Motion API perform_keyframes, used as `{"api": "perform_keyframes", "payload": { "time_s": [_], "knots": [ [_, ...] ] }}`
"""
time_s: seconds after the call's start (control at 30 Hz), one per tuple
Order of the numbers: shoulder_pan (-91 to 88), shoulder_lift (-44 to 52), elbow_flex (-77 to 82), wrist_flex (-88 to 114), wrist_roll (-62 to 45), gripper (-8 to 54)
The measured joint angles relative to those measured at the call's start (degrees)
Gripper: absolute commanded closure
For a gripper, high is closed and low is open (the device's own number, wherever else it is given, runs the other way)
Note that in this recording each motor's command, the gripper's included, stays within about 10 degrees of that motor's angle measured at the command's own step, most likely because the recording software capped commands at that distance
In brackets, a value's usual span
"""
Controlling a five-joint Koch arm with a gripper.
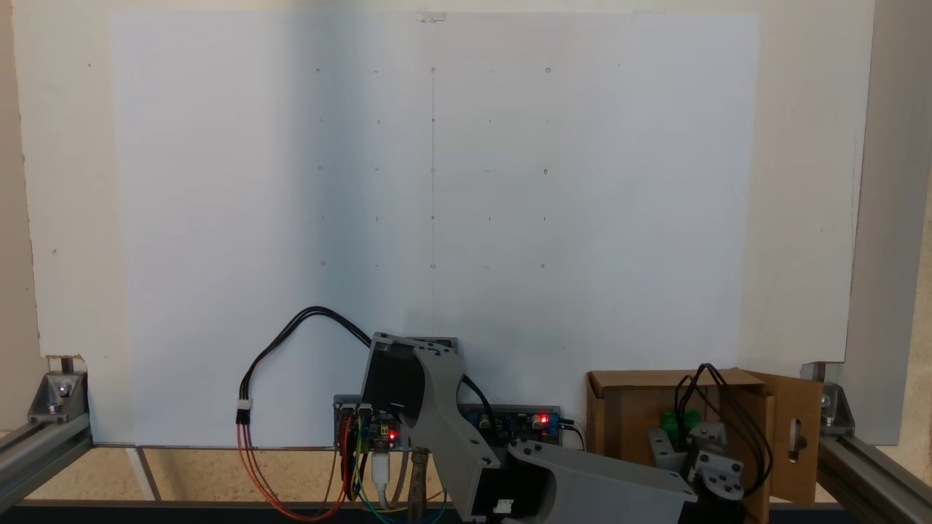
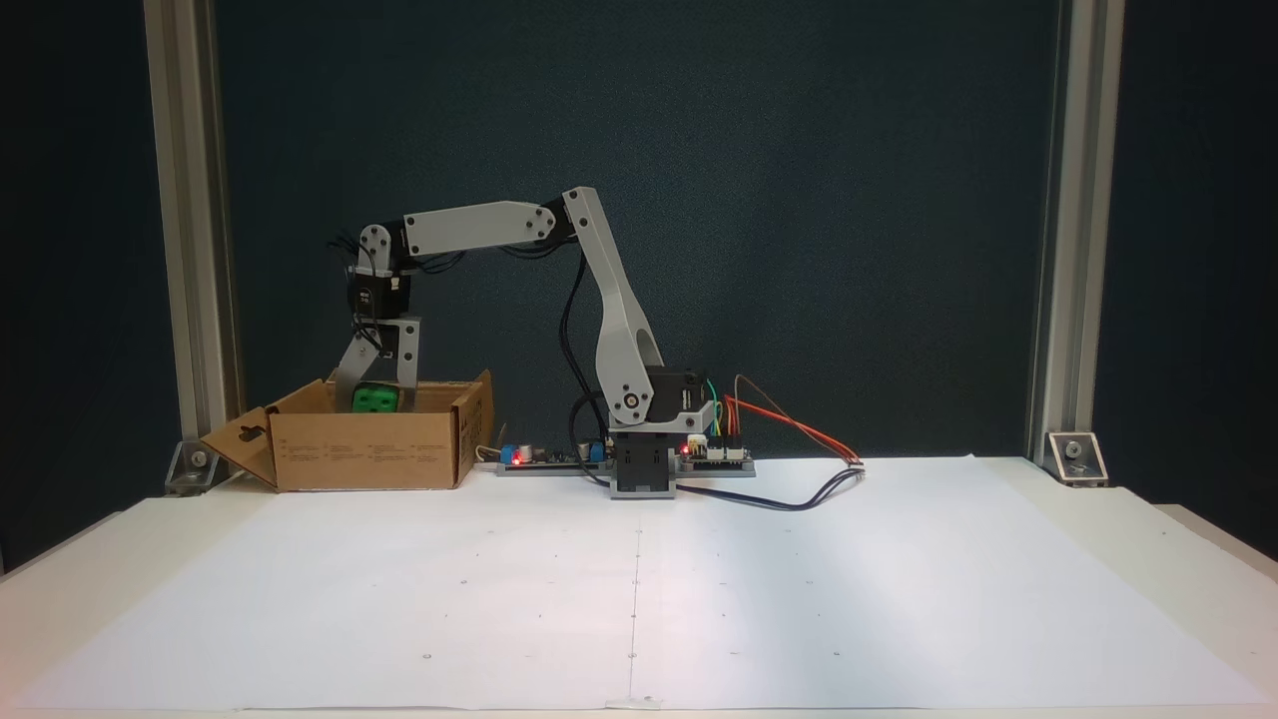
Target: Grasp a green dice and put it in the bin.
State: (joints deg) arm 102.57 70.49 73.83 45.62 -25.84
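Observation:
The bin [image 2: 369, 449] is a brown cardboard box at the left of the table, with a slotted flap [image 2: 243, 444] folded outward. In the view from above the bin [image 1: 619, 407] lies at the bottom right. My gripper [image 2: 376, 397] points down into the bin's open top, its tips below the rim. It is shut on the green dice [image 2: 376, 398], a small bright green cube with dark pips. From above, the green dice [image 1: 679, 423] shows between the grey fingers [image 1: 662, 447], over the bin's inside.
A large white paper sheet [image 2: 639, 579] marked with small dots covers the table. The arm's base and circuit boards [image 2: 649, 461] with coloured wires sit at the back middle. Aluminium frame posts [image 2: 190, 240] rise at both sides, one just beside the bin.

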Motion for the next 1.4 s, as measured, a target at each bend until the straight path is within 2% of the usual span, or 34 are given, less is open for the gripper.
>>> {"api": "perform_keyframes", "payload": {
  "time_s": [0.03,0.13,0.2,0.43,0.53,0.63,0.77,0.87,1.3,1.4],
  "knots": [
    [0.09,0.0,0.0,-0.26,0.0,33.0],
    [0.44,0.0,0.0,-0.35,0.0,12.8],
    [0.79,0.0,0.18,-0.35,0.0,6.9],
    [4.39,0.18,0.18,-0.97,0.0,0.4],
    [4.57,3.69,0.26,-1.41,0.18,-0.2],
    [1.76,11.34,0.26,-1.41,4.48,0.0],
    [-10.2,21.09,0.26,-1.41,13.01,0.6],
    [-22.5,25.05,0.26,-1.32,16.08,0.5],
    [-76.29,27.51,0.97,-1.32,22.5,0.6],
    [-88.51,29.62,6.33,-2.46,22.85,1.1]
  ]
}}
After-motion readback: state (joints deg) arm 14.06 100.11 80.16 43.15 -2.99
